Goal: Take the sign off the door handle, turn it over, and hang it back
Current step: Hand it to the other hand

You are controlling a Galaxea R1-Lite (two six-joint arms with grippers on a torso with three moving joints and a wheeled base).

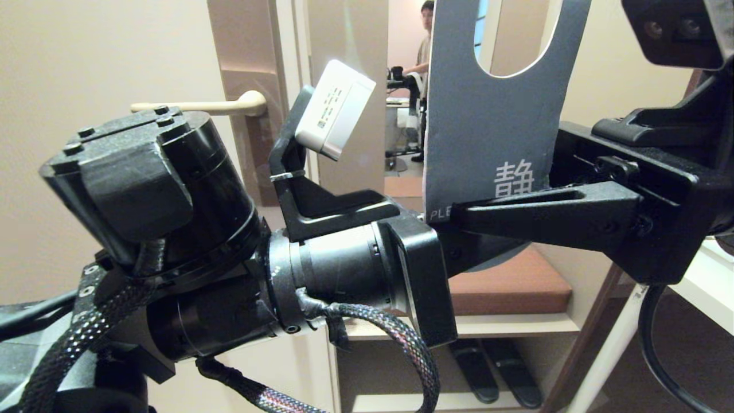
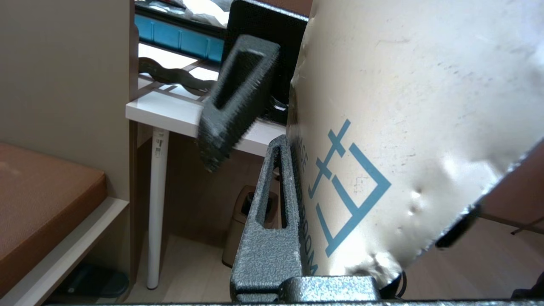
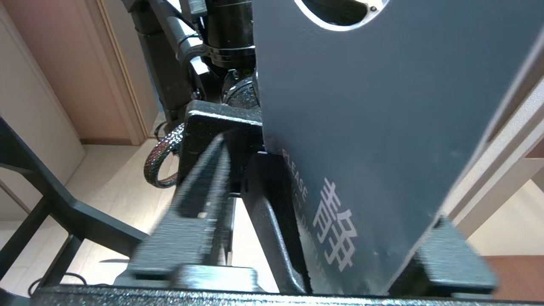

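Observation:
The sign (image 1: 487, 126) stands upright in front of me, its blue side with white lettering toward the head camera and its oval hole at the top. Its white side with blue lettering (image 2: 403, 106) faces the left wrist camera. My left gripper (image 1: 459, 244) is shut on the sign's lower end, one finger (image 2: 272, 212) flat against the white face. My right gripper (image 3: 329, 187) reaches in from the right, open, its fingers (image 3: 191, 221) standing off on either side of the sign. The cream door handle (image 1: 200, 106) on its brown backplate (image 1: 252, 149) is bare, behind the left arm.
A person (image 1: 426, 34) shows in the mirror behind the sign. Below the sign is a shelf with a brown cushion (image 1: 516, 284) and dark slippers (image 1: 493, 373) under it. A white table (image 2: 170, 114) and a waste bin (image 2: 244, 221) are to the right.

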